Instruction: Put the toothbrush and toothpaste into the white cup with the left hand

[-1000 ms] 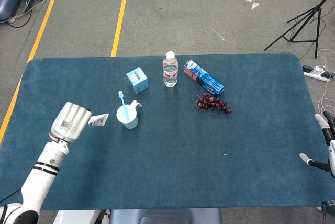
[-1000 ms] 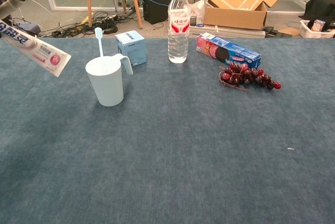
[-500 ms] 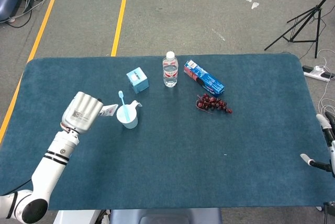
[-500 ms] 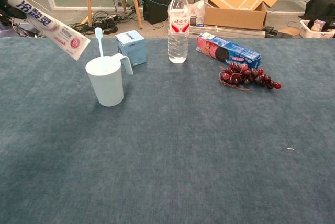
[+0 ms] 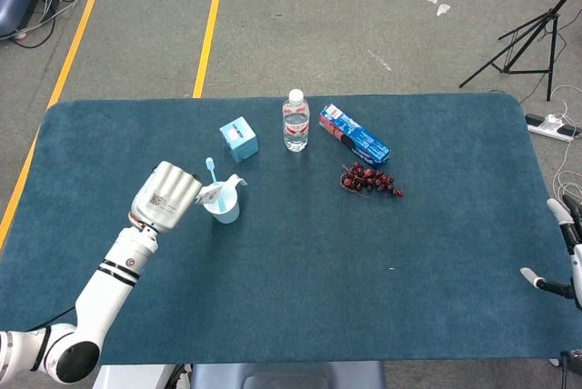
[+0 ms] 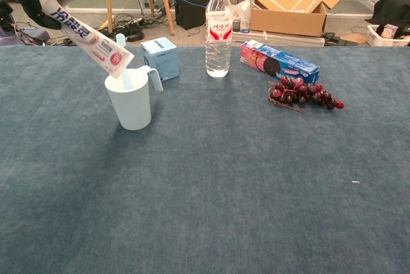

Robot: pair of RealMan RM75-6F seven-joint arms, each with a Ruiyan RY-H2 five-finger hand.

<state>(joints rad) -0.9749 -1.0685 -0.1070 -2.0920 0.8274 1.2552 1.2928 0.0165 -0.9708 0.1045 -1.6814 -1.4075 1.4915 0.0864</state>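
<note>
One step remains, judging by the scene: on the blue table [image 5: 436, 253], the left hand [image 5: 166, 196] grips the toothpaste [image 6: 83, 31] by its upper end, with the tube slanting down to the right. To finish well, the hand should probably tip the tube more upright, centre its lower end over the mouth, and let go only once it is inside, clear of the brush. The white cup [image 6: 131, 100] stands upright just right of the hand, and the tube's lower end sits at its near-left rim. The toothbrush [image 5: 212, 174] already stands in the cup. The right hand [image 5: 566, 257] waits at the table's far right edge, fingers apart, holding nothing.
</note>
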